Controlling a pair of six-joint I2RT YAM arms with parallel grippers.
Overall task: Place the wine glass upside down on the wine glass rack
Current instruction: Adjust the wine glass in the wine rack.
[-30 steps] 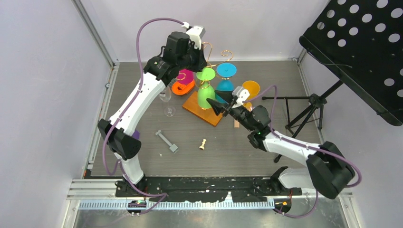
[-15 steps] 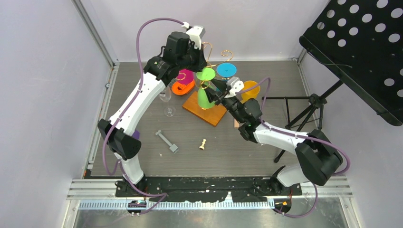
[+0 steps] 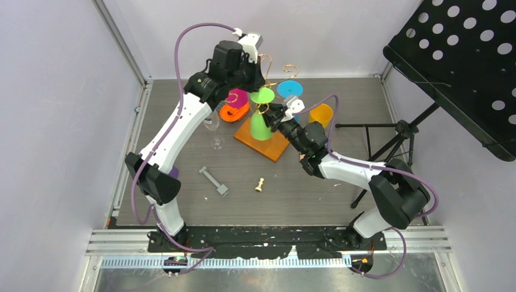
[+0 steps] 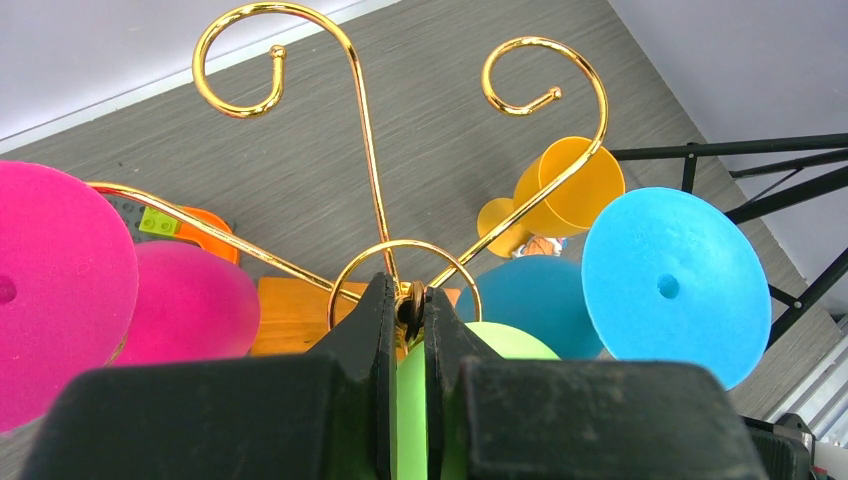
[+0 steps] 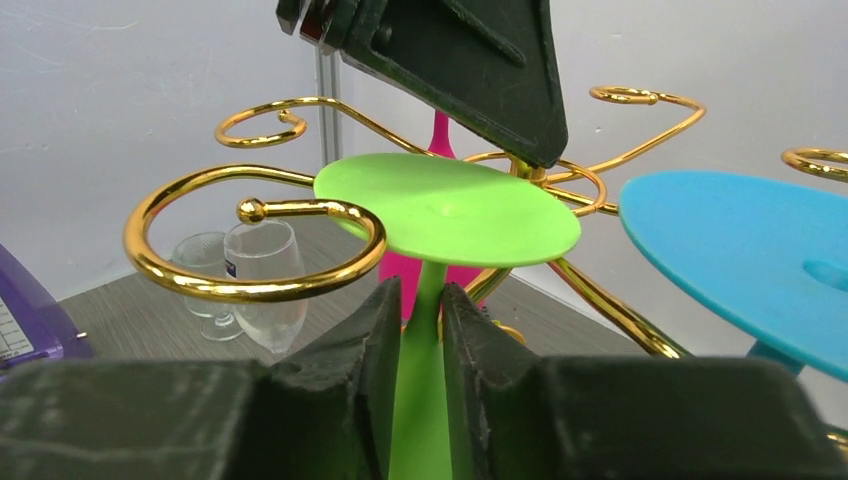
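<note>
The green wine glass (image 3: 261, 125) is upside down, foot up. My right gripper (image 3: 277, 114) is shut on its stem (image 5: 424, 300). Its flat foot (image 5: 447, 208) sits just above the curled gold arms, with the stem beside the open end of one curl (image 5: 250, 291). The wine glass rack (image 3: 289, 68) stands on its orange-brown wooden base (image 3: 271, 146). My left gripper (image 3: 257, 78) is shut on the top of the rack's central post (image 4: 410, 298). The green bowl (image 4: 505, 345) shows below the left fingers.
A pink glass (image 3: 237, 97) and a blue glass (image 3: 290, 89) hang upside down on the rack. A yellow-orange glass (image 3: 321, 114) and a clear glass (image 3: 213, 126) stand nearby. A grey bar (image 3: 213, 180) and a small pawn (image 3: 260, 184) lie in front. A black music stand (image 3: 462, 67) is at right.
My right gripper has moved to the green glass's stem, by the rack's curled arms. The left arm has not moved.
</note>
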